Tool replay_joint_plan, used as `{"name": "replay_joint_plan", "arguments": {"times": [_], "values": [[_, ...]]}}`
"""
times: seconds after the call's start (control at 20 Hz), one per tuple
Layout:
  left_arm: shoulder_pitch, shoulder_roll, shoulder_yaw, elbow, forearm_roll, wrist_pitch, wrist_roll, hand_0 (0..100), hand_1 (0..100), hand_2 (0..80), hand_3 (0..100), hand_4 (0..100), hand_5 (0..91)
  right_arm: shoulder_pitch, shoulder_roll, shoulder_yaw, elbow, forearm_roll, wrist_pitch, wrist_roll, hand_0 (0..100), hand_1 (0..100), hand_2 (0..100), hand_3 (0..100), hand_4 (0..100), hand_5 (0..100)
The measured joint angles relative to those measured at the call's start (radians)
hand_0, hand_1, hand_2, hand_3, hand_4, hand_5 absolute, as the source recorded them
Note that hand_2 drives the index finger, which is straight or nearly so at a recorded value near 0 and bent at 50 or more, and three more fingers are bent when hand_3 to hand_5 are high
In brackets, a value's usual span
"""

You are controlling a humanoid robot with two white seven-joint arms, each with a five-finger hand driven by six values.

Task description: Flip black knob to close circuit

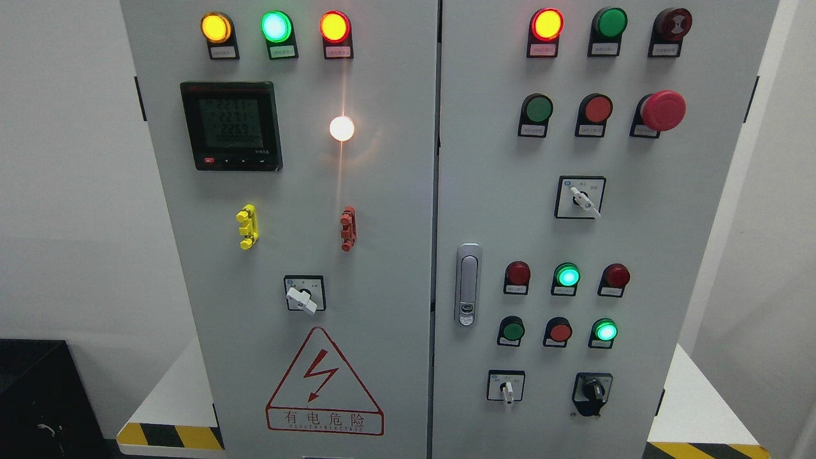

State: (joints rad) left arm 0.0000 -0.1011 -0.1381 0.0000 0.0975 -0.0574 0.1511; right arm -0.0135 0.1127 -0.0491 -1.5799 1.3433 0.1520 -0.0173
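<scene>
Head view
Cabinet (395, 255): grey, two doors, filling most of the frame; standing on a white base with yellow-black hazard stripes at the lower corners.
Black knob (594, 390): lower right of the right door, on a black square plate, lowest row; exact pointing direction hard to read, possibly slightly left of vertical.
White selector, same row (507, 390): just left of the black knob, well apart from it, lever pointing down.
White selector, upper (581, 197): mid right door, lever angled down-right.
Mushroom button (663, 109): large red head, right end of the second row.
Right door lamps: top-left red-ringed lamp (547, 24) lit; green lamp (567, 276) lit in the middle row; green lamp (605, 331) lit in the row beneath.
Door handle (468, 284): silver, upright, at the left edge of the right door.
Meter (231, 125): black frame, green digits, upper left door.
Left door lamps: three lit along the top, amber, green, red-ringed; white lamp (342, 128) glaring beside the meter.
Terminals: yellow piece (247, 227) and red piece (347, 228), level with each other below the meter.
Left door selector (301, 296): white lever angled down-right.
Warning triangle (324, 386): red outline, lightning bolt, bottom of the left door.
Robot hand, left: out of frame; finger state cannot be told.
Robot hand, right: out of frame; finger state cannot be told.
</scene>
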Motion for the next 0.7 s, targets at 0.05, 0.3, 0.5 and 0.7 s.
{"name": "replay_joint_plan", "arguments": {"times": [0.05,0.3,0.5,0.7], "values": [[0.0,0.0,0.0,0.0,0.0,0.0,0.0,12,56,0.0,0,0,0.0,-0.009,0.0,-0.001,-0.006,0.001,0.003,0.005,0,0,94,100,95,99],[0.0,0.0,0.0,0.0,0.0,0.0,0.0,12,56,0.0,0,0,0.0,-0.052,-0.002,-0.003,-0.029,0.004,0.017,0.023,0,0,94,100,95,99],[0.0,0.0,0.0,0.0,0.0,0.0,0.0,12,56,0.0,0,0,0.0,-0.085,-0.008,-0.004,-0.04,0.005,0.031,0.046,0,0,94,100,95,99],[0.0,0.0,0.0,0.0,0.0,0.0,0.0,12,56,0.0,0,0,0.0,-0.107,-0.019,-0.006,-0.047,0.005,0.045,0.068,0,0,94,100,95,99]]}}
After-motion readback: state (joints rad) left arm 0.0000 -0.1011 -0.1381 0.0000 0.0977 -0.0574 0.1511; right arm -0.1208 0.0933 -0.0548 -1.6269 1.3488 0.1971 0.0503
